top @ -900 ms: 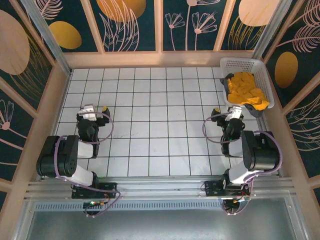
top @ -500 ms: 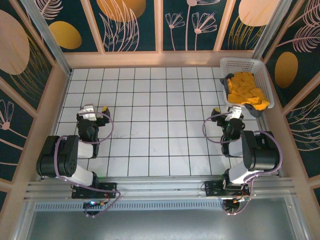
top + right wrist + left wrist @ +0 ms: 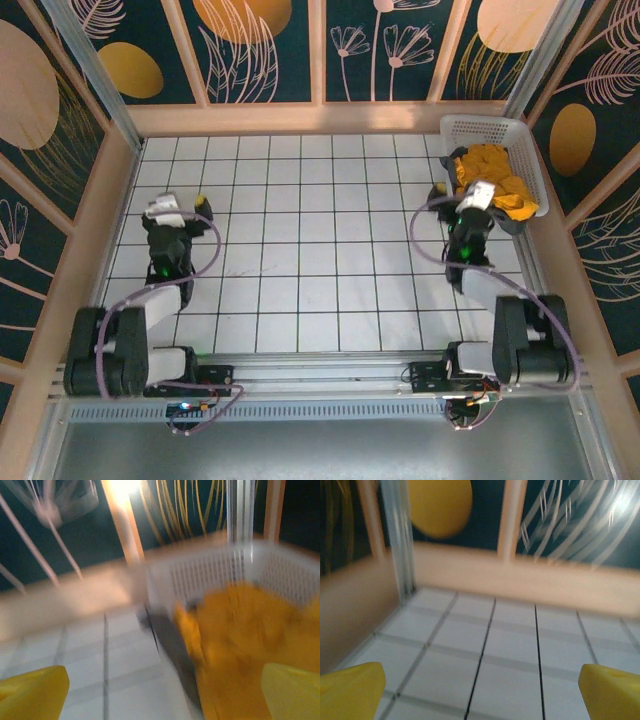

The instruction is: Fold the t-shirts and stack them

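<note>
A bright orange-yellow t-shirt lies crumpled in the white lattice basket at the far right corner. A dark charcoal t-shirt hangs over the basket's near rim beneath it. My right gripper hovers at the basket's left near corner, open and holding nothing. In the blurred right wrist view the orange shirt and a dark cloth edge lie just ahead of the right gripper. My left gripper stands open over bare tiles on the left, and the left wrist view shows it empty.
A wooden rail and patterned walls enclose the white tiled floor. The basket wall rises beside the right rail. A metal corner post stands ahead of the left gripper.
Both arms have stretched away from their bases. The right gripper has moved toward the basket and the shirts. The left gripper has moved farther up the left side.
</note>
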`<move>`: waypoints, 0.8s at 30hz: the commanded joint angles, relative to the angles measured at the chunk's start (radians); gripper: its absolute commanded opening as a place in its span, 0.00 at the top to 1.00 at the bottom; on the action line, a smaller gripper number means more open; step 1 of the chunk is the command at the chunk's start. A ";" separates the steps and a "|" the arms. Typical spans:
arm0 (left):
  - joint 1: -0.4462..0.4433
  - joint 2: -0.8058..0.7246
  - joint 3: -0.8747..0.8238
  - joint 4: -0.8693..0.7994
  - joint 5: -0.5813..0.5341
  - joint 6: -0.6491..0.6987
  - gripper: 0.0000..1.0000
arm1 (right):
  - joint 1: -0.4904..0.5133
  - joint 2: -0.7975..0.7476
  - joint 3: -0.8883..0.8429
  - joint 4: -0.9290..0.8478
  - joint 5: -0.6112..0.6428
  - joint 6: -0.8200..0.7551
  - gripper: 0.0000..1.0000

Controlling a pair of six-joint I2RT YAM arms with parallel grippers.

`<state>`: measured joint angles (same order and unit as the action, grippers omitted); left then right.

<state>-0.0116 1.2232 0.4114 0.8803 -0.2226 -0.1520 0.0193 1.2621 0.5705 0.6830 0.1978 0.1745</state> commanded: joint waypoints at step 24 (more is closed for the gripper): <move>-0.407 0.329 0.943 -0.989 0.353 -0.490 0.16 | -0.289 0.708 1.192 -1.488 -0.163 0.306 0.17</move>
<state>-0.4099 1.5753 1.3880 -0.1314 0.0483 -0.6544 -0.2600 1.9186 1.7142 -0.7132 0.0658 0.4961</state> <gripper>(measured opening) 0.845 0.830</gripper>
